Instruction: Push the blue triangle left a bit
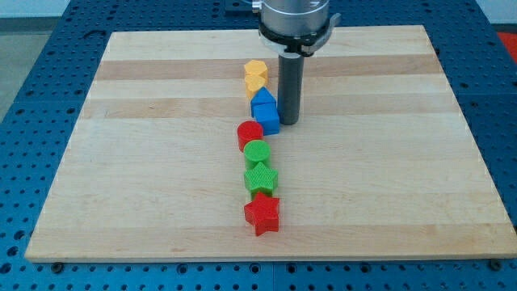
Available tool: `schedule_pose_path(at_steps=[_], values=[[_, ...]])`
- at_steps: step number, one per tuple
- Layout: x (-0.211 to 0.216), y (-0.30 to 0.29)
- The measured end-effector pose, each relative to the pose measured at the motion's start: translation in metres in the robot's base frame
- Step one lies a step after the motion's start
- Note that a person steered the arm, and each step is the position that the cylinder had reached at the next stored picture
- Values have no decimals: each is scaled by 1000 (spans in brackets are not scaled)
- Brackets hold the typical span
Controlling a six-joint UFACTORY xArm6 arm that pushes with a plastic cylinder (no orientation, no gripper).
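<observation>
The blue triangle [262,99] lies in a column of blocks near the board's middle, just above a blue cube [266,119] and touching it. My tip [289,122] stands on the board right beside the cube's right side and slightly below and right of the triangle. I cannot tell whether the rod touches either blue block.
Two yellow blocks [256,77] sit just above the triangle. Below the cube lie a red round block [250,134], a green round block [258,152], a green ridged block [261,178] and a red star [262,215]. The wooden board [145,162] rests on a blue perforated table.
</observation>
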State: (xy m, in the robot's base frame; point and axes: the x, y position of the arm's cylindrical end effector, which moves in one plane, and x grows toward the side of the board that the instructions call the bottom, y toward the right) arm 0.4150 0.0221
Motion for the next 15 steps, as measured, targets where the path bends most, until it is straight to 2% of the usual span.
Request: schedule_pose_path(at_steps=[7,12,13,15], values=[[-13,10],[-18,-5],[-30,16],[-41,13]])
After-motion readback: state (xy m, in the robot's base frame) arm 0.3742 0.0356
